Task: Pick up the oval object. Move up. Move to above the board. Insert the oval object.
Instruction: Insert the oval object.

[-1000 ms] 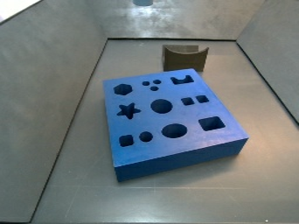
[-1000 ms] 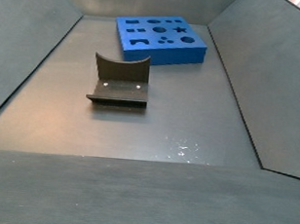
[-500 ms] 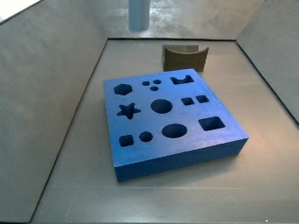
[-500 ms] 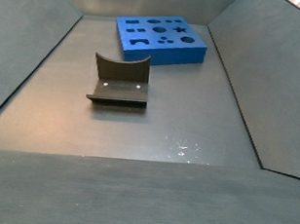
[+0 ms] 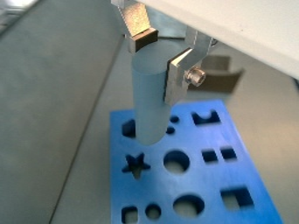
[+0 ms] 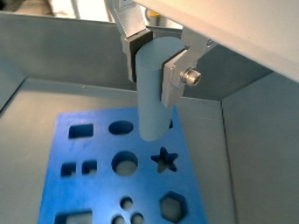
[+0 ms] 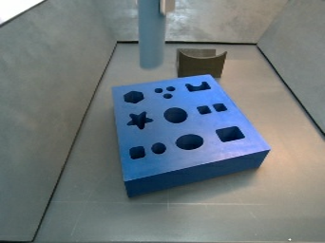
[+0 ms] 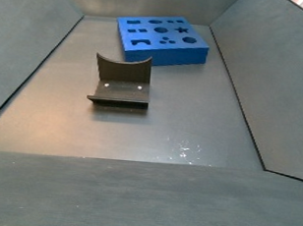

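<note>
Hovering over the board with the peg held, insertion not yet done.

The tall pale blue-grey oval plastic peg (image 5: 149, 92) is clamped upright between the claw's (image 5: 158, 51) silver plates, hanging clear above the thick bright-blue square board (image 6: 111, 179) with its cut-out holes. In a side view the peg (image 7: 151, 33) is seen high over the board's (image 7: 191, 161) far edge, near the dark L-shaped fixture (image 7: 200, 63). The move-above step looks about finished; next, the peg probably needs lining up with the oval hole, then a straight descent.

Gripper (image 5: 159, 54) fingers (image 5: 179, 72) of bright brushed metal; oval object (image 5: 149, 92) smooth matt plastic; board (image 7: 184, 128) matt blue; fixture (image 8: 119, 82) dull dark
</note>
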Tool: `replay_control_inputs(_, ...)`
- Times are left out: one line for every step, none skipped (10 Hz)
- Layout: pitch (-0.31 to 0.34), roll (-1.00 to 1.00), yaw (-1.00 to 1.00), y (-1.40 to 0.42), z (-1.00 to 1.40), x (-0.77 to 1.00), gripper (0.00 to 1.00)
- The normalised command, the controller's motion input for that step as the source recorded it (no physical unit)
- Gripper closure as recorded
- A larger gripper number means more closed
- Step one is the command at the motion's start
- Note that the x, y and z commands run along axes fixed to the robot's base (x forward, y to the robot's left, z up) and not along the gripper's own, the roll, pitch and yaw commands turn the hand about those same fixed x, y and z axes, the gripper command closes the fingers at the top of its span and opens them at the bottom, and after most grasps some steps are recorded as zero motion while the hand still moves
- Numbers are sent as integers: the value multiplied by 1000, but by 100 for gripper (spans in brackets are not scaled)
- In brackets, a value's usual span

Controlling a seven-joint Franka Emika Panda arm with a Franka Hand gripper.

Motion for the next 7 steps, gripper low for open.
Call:
replay_control_inputs(0, -7, -497, -403, -231, 449, 100)
replay_control_inputs(0, -41, -426, -371, -146, 543, 100)
replay_control_inputs(0, -34, -446, -363, -143, 534, 100)
replay_control_inputs(0, -41, -429, -309, -131, 583, 100)
replay_control_inputs(0, -54, -414, -277, -106, 614, 100)
replay_control_inputs(0, -57, -423, -229, -80, 617, 100)
replay_control_inputs(10, 17, -74, -63, 0, 151, 100)
